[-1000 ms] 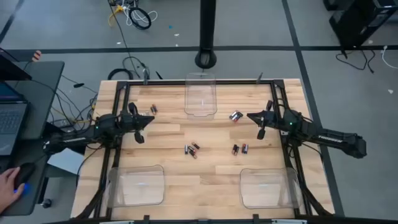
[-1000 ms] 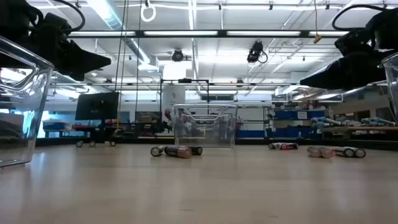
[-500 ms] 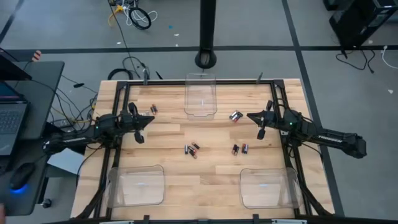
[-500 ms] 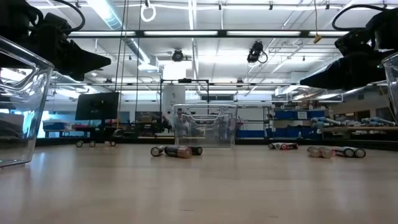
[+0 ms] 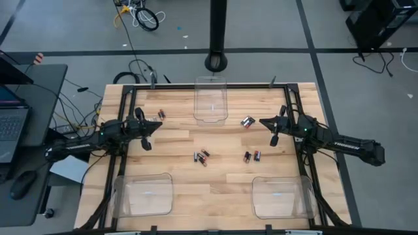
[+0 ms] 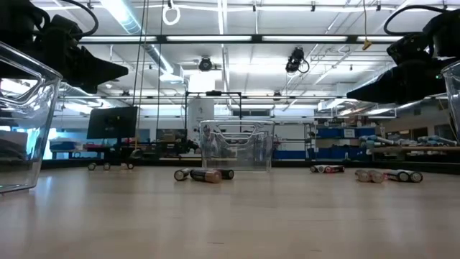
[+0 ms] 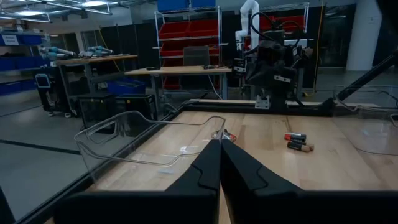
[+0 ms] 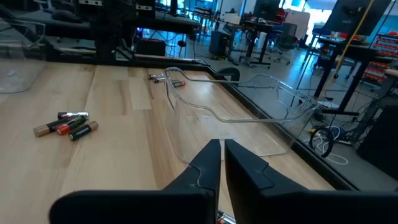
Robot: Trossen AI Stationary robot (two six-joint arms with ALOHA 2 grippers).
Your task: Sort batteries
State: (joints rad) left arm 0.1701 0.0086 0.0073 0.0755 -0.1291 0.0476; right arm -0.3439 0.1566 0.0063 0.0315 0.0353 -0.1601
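Both arms hang above the wooden table (image 5: 176, 179), the left gripper (image 5: 146, 132) and right gripper (image 5: 273, 130) pinched narrow and empty, while the batteries (image 5: 202, 156) lie scattered in small clusters mid-table between three clear bins (image 5: 210, 100)

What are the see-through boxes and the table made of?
The boxes look like clear, glossy plastic: you see the wood through them and light glints on their rims. The table looks like pale wood planks with a smooth finish; grain lines and board seams show.
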